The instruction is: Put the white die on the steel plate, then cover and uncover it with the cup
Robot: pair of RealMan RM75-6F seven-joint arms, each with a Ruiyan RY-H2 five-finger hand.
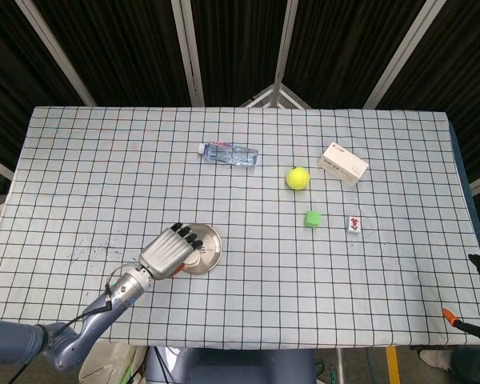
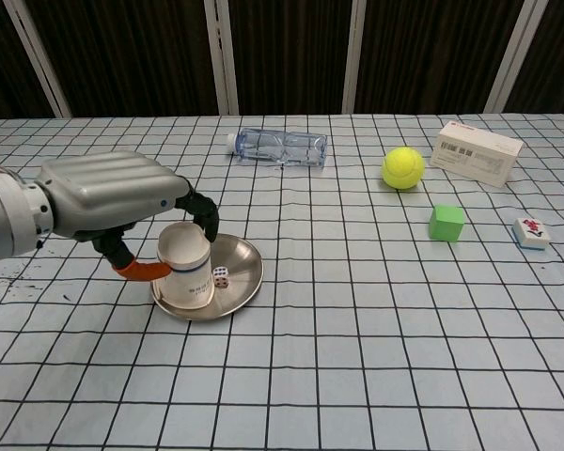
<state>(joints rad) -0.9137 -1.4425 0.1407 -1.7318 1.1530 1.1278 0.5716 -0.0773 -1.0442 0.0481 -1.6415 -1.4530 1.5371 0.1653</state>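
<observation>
My left hand [image 2: 113, 202] [image 1: 170, 250] grips a white paper cup [image 2: 186, 266], mouth down and tilted, over the left part of the steel plate [image 2: 242, 272] [image 1: 210, 243]. The white die [image 2: 222, 276] lies uncovered on the plate just right of the cup. In the head view the hand hides the cup and the die. My right hand shows only in the head view, at the lower right edge.
A clear plastic bottle [image 2: 280, 147] lies at the back. To the right are a yellow tennis ball [image 2: 402, 167], a white box [image 2: 477, 152], a green cube [image 2: 446, 223] and a small patterned tile [image 2: 531, 231].
</observation>
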